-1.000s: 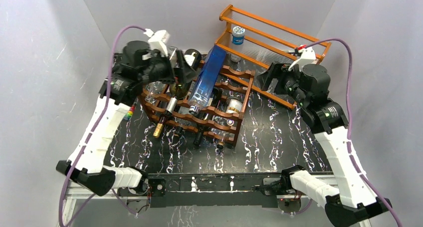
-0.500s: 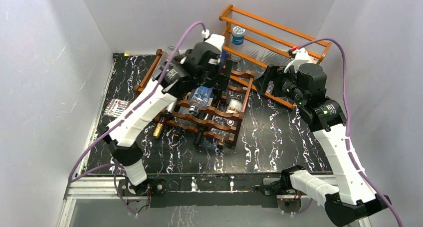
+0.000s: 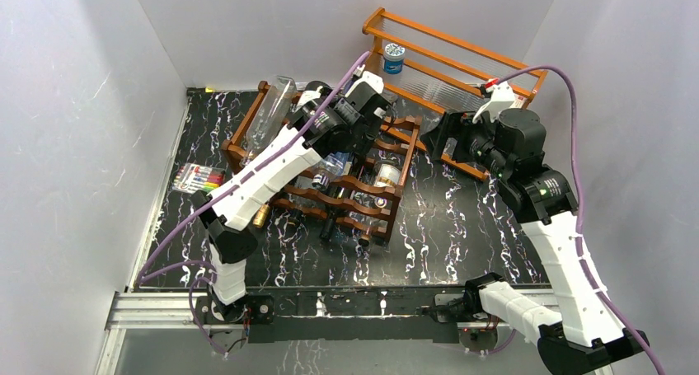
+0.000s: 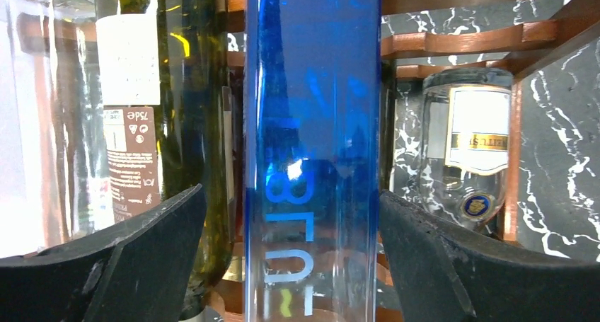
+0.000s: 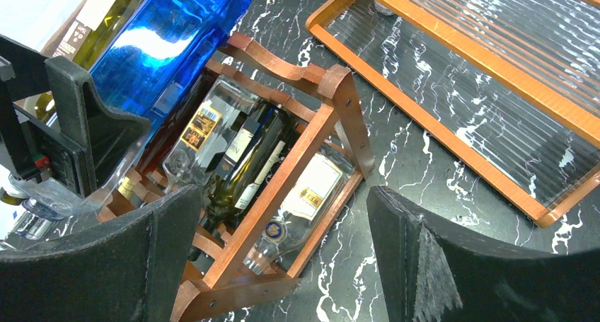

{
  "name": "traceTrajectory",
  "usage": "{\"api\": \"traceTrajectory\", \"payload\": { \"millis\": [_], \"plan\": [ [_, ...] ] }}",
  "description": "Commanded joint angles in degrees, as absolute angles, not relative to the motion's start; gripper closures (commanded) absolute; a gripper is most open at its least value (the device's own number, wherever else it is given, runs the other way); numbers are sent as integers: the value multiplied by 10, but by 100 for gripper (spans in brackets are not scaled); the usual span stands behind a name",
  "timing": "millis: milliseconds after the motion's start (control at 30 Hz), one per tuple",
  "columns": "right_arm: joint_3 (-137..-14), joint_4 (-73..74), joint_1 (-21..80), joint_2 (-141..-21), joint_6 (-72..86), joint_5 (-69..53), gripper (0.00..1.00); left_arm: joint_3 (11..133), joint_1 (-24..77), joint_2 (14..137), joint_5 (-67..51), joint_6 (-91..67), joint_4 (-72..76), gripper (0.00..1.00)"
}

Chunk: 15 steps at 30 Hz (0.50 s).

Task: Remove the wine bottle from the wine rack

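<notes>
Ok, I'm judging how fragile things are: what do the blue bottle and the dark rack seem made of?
The blue bottle: likely glass, glossy and translucent, with sharp highlights and printed lettering. The wine rack: apparently wood, reddish-brown, with a smooth stained finish and small screw heads at the joints.

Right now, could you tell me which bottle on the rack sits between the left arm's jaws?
The blue bottle; the green bottle and the clear cream-labelled bottle lie to either side of it.
</notes>
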<state>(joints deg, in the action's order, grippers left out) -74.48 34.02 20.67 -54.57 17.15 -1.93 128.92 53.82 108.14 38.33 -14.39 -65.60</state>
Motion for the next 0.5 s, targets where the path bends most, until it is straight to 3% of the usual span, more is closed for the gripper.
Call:
{"api": "traceTrajectory", "payload": {
  "millis": [0, 200, 467],
  "plan": [
    [-746, 320, 209, -526, 156, -24, 2, 1273, 545, 1076, 433, -120, -670, 14],
    [-740, 314, 209, -521, 154, -24, 2, 1257, 553, 1079, 437, -108, -665, 13],
    [-733, 310, 209, -521, 152, -21, 2, 1252, 553, 1080, 440, -109, -665, 36]
  ]
}}
